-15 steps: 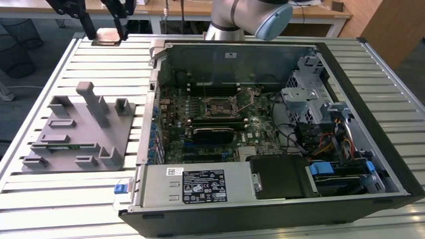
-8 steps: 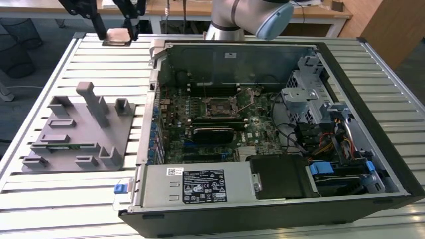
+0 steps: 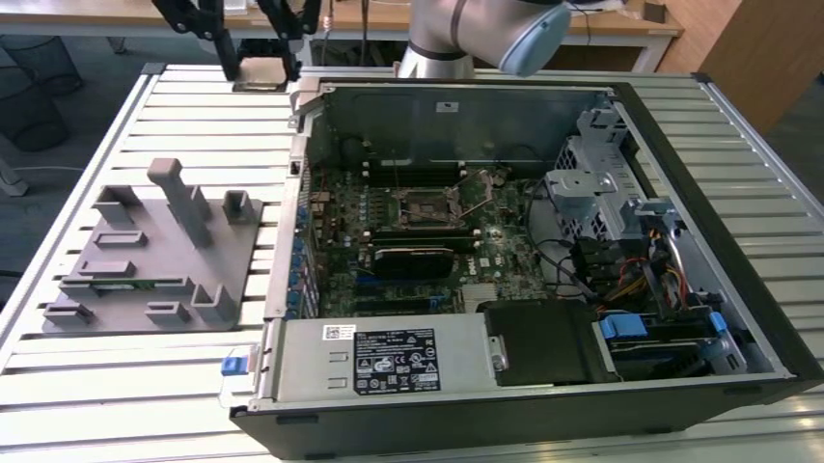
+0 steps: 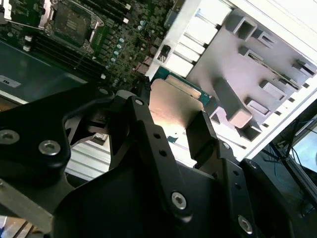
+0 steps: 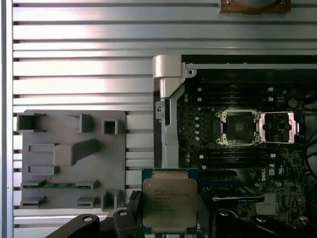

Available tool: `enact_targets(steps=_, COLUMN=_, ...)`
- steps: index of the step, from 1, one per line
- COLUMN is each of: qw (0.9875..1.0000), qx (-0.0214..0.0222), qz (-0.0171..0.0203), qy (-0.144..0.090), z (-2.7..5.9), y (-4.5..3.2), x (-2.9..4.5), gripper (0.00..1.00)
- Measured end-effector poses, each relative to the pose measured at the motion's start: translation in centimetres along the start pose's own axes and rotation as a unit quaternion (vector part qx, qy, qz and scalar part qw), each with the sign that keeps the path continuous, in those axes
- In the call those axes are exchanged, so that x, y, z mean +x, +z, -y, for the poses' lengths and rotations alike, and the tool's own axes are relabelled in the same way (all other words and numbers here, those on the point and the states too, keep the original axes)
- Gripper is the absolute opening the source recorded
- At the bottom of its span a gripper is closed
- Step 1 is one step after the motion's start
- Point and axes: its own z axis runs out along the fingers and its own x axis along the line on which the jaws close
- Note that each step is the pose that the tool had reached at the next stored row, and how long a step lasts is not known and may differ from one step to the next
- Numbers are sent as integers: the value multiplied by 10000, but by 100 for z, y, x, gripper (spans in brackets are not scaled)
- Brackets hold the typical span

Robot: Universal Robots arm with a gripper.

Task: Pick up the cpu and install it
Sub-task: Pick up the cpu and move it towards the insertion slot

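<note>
The cpu is a flat square chip with a silver-grey top and a green rim. My gripper is shut on it, one black finger on each side. In the second wrist view the cpu shows its shiny top between the fingers of the gripper. In the exterior view the gripper holds the cpu over the slatted table, beyond the far corner of the open computer case on that view's left. The motherboard's socket lies open, with its metal frame swung aside from the socket.
A grey fixture plate with raised blocks lies on the table beside the case, on the exterior view's left. The case walls rise around the motherboard. A black heatsink, drive cages and cables crowd the inside.
</note>
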Motion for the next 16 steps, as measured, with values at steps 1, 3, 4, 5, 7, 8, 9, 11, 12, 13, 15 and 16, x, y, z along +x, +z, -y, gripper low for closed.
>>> enact_targets(steps=1, qw=10000, qx=0, qz=1, qy=-1, z=-2, y=9, x=-45, gripper=54)
enact_targets(steps=3, qw=10000, qx=0, qz=0, qy=0, z=-6, y=25, x=-134, gripper=54)
enact_targets(steps=4, qw=10000, qx=1, qz=0, qy=0, z=-8, y=33, x=-179, gripper=54)
enact_targets(steps=5, qw=10000, qx=0, qz=0, qy=0, z=-9, y=43, x=-228, gripper=54)
enact_targets(steps=7, qw=10000, qx=-1, qz=1, qy=-1, z=-13, y=62, x=-317, gripper=54)
enact_targets(steps=8, qw=10000, qx=0, qz=0, qy=0, z=-16, y=70, x=-360, gripper=54)
enact_targets(steps=9, qw=10000, qx=0, qz=0, qy=0, z=-18, y=78, x=-400, gripper=54)
enact_targets(steps=11, qw=10000, qx=0, qz=0, qy=-1, z=-21, y=92, x=-467, gripper=54)
enact_targets(steps=12, qw=10000, qx=-1, qz=1, qy=-1, z=-22, y=97, x=-492, gripper=54)
enact_targets(steps=13, qw=10000, qx=0, qz=1, qy=0, z=-23, y=102, x=-515, gripper=54)
enact_targets(steps=15, qw=10000, qx=0, qz=0, qy=0, z=-26, y=110, x=-564, gripper=54)
enact_targets(steps=16, qw=10000, qx=0, qz=0, qy=0, z=-27, y=114, x=-593, gripper=54)
